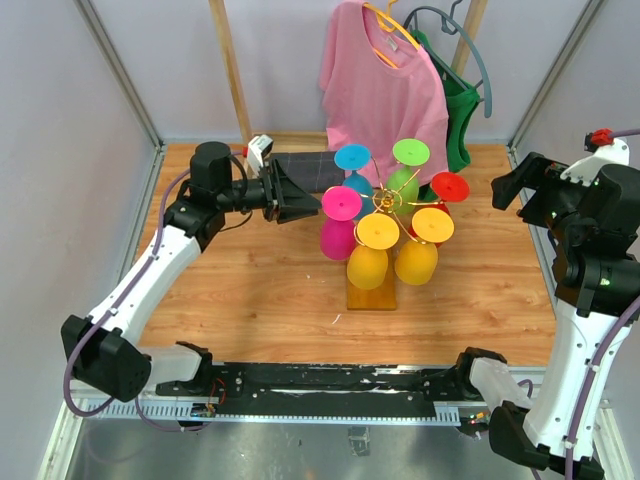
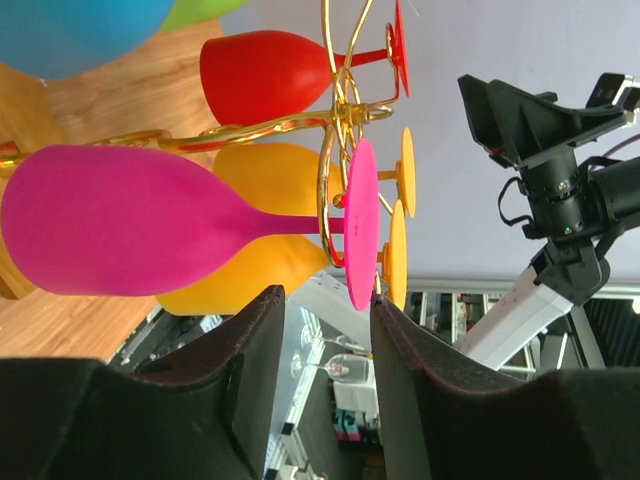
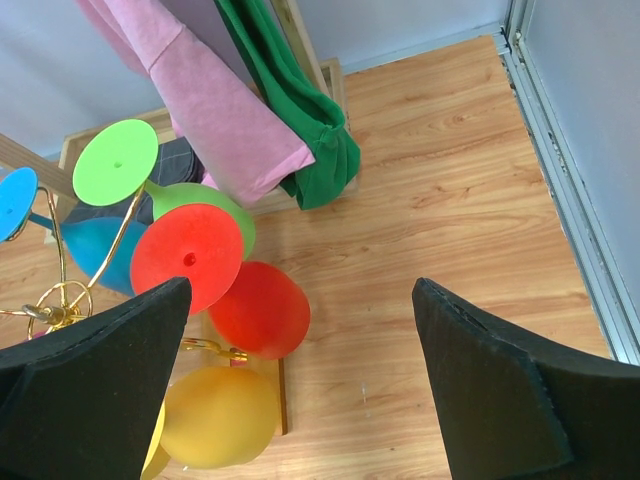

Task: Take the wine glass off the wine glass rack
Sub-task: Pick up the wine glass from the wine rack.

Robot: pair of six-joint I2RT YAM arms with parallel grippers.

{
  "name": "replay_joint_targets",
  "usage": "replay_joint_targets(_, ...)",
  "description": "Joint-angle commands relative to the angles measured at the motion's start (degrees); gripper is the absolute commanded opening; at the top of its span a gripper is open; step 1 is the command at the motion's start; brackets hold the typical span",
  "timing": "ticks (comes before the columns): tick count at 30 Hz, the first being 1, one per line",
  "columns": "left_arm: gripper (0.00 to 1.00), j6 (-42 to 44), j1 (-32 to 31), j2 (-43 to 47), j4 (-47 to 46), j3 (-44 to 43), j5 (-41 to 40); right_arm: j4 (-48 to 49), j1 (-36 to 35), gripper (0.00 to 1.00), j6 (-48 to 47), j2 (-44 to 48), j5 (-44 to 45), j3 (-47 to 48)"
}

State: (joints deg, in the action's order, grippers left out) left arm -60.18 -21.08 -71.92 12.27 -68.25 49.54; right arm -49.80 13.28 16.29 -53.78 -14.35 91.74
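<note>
The wine glass rack is thin gold wire (image 1: 385, 203) on a wooden base block (image 1: 371, 292), holding several upside-down coloured glasses. A magenta wine glass (image 1: 338, 238) hangs on its left side. My left gripper (image 1: 316, 200) is open just left of the magenta foot disc (image 1: 341, 203). In the left wrist view the magenta glass (image 2: 130, 235) lies across the frame. Its foot disc (image 2: 360, 225) sits right at my open left gripper (image 2: 322, 295), by the right fingertip (image 2: 385, 310). My right gripper (image 1: 512, 200) is open and empty, right of the rack. In the right wrist view it (image 3: 300, 285) hovers above the table top beside the red glass (image 3: 258, 310).
A tall wooden clothes rack (image 1: 232, 70) at the back holds a pink shirt (image 1: 385, 90) and a green garment (image 1: 460, 110). A dark grey block (image 1: 312, 170) lies behind my left gripper. Blue (image 1: 352, 157), green (image 1: 410, 152), red (image 1: 449, 186) and yellow (image 1: 377, 231) glasses crowd the rack. Walls enclose the table.
</note>
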Motion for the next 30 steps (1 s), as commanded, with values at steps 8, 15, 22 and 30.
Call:
replay_joint_targets(8, 0.48, -4.3, -1.6, -2.9, -4.3, -4.0, 3.4, -0.8, 0.7, 0.96, -0.9, -0.1, 0.3, 0.5)
replay_joint_targets(15, 0.43, -5.2, -2.6, -4.6, -5.7, -4.7, 4.0, -0.8, 0.7, 0.97, -1.4, 0.0, 1.1, 0.3)
replay_joint_targets(22, 0.09, -5.3, -2.7, -4.9, -5.5, -5.1, 4.2, -0.8, 0.7, 0.98, -1.6, 0.2, 1.5, 0.1)
replay_joint_targets(30, 0.04, -4.3, -2.7, -4.5, -3.9, -5.7, 4.0, -1.3, 0.7, 1.00, -1.8, 0.7, 1.7, 0.1)
